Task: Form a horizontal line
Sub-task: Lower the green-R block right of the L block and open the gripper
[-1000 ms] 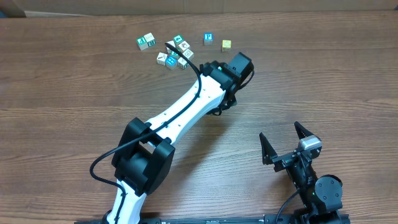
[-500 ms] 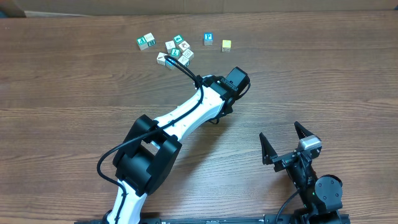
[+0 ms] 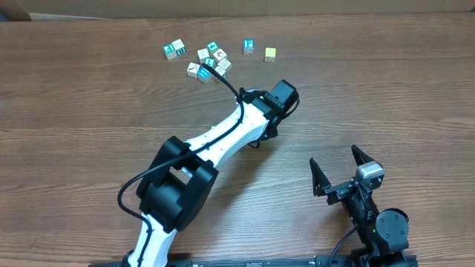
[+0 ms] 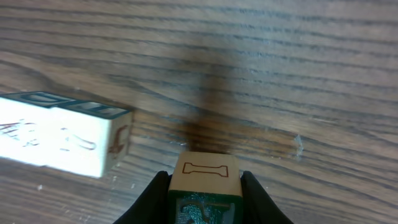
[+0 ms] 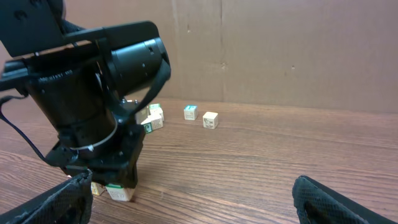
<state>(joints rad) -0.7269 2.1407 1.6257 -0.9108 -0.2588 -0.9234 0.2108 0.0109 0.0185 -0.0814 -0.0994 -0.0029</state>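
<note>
My left gripper (image 4: 204, 188) is shut on a small letter cube (image 4: 205, 174) with a tan top bearing a red "I" and a teal front face. It holds the cube low at the table. To its left, a short gap away, two whitish letter cubes (image 4: 62, 140) lie touching in a row. In the overhead view the left gripper (image 3: 279, 96) hides them. The right wrist view shows the held cube (image 5: 119, 193) under the left gripper, with another cube (image 5: 96, 188) beside it. My right gripper (image 3: 334, 157) is open and empty near the front edge.
A loose bunch of white and teal cubes (image 3: 208, 61) lies at the back, with two joined cubes (image 3: 174, 50) to its left. A blue cube (image 3: 249, 46) and a yellow cube (image 3: 270, 53) stand apart to its right. A cardboard wall (image 5: 280, 50) backs the table.
Over the last second my left gripper moved mainly downward and settled low; in the last half second it hardly moved. The right arm is still.
</note>
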